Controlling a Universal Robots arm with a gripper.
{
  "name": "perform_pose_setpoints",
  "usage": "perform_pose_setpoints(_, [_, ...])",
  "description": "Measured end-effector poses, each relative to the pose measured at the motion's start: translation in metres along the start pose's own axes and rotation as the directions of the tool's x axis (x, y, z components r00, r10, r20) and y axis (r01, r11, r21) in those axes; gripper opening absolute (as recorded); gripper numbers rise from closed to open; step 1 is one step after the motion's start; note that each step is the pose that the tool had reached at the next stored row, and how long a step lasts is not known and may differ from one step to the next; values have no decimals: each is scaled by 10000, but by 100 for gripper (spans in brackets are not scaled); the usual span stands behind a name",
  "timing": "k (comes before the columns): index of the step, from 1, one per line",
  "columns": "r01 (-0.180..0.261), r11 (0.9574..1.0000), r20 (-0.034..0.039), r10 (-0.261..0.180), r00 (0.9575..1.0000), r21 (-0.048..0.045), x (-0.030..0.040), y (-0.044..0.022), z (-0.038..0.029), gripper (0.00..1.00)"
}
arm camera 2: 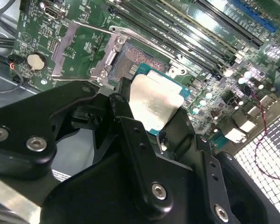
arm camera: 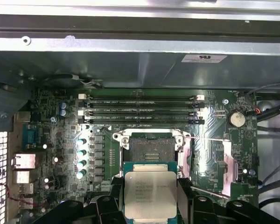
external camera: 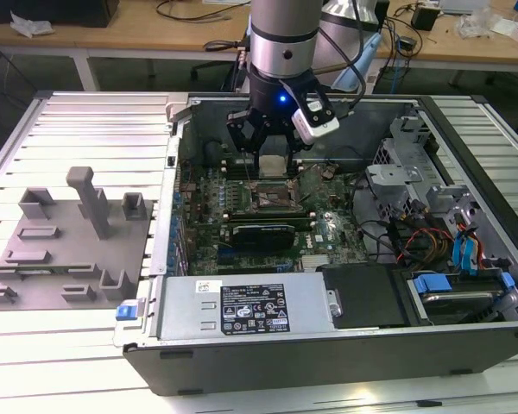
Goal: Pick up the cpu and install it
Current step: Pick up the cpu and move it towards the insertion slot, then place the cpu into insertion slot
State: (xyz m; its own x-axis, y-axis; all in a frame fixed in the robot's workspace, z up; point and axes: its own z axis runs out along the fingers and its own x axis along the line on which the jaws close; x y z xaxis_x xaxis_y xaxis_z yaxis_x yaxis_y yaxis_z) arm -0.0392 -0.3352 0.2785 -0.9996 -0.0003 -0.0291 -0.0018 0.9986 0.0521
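Inside an open computer case (external camera: 328, 358) lying on a slatted metal counter (external camera: 95, 129), the robot arm's tool (external camera: 272, 168) holds the cpu (external camera: 273, 164), its black fingers (arm camera 2: 123, 116) clamped narrowly onto two opposite edges of the chip. In both wrist views the cpu (arm camera 2: 154, 100) (arm camera: 150, 200) hangs silvery face up, level, just beside and above the empty socket (arm camera: 149, 148), not seated in it. The socket's metal load plate (arm camera: 224, 163) lies swung open to one side, its thin lever (arm camera 2: 144, 35) raised. Four memory slots (arm camera: 140, 109) run along the socket's far side. A grey power supply (external camera: 242, 306) with a white label fills the case's near edge, and a grey moulded fixture (external camera: 69, 250) sits on the counter at the exterior view's left.
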Motion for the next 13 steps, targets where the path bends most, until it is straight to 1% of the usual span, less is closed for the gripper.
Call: perform_pose_setpoints(13, [0, 10000, -1, 0, 10000, 1, 0, 12, 15, 54])
